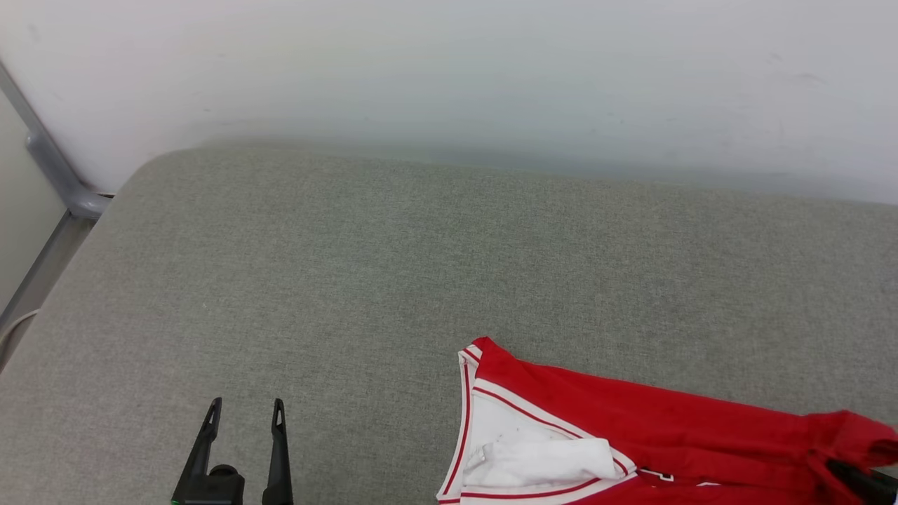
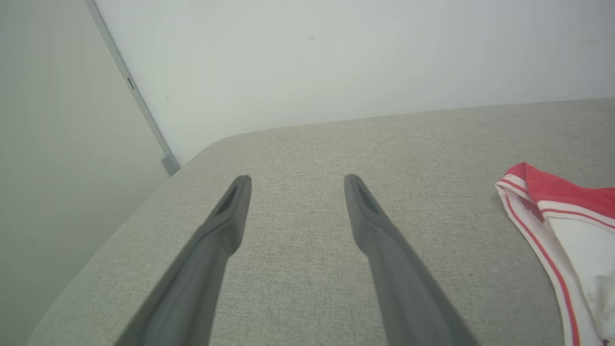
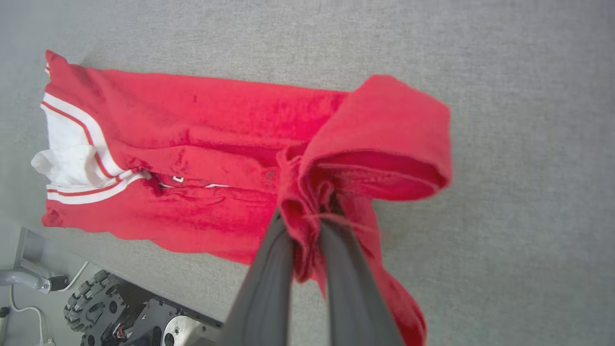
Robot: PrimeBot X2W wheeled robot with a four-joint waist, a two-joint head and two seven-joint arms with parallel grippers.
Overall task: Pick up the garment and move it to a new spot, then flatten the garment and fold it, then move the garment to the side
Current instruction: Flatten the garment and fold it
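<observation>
The garment (image 1: 631,421) is a red shirt with white, red-striped trim, folded into a long strip on the grey surface at the lower right of the head view. Its white collar end (image 2: 567,230) shows at the right edge of the left wrist view. My right gripper (image 3: 307,211) is shut on a bunched red fold of the garment (image 3: 216,144), lifting that end above the surface; its dark tip (image 1: 859,480) shows at the head view's lower right corner. My left gripper (image 1: 245,414) stands open over bare surface, left of the collar, with nothing between its fingers (image 2: 235,202).
The grey padded surface (image 1: 393,266) runs back to a pale wall (image 1: 449,70). A grey metal frame (image 1: 56,168) stands at the surface's far left corner. My wheeled base (image 3: 120,312) shows below the surface's near edge in the right wrist view.
</observation>
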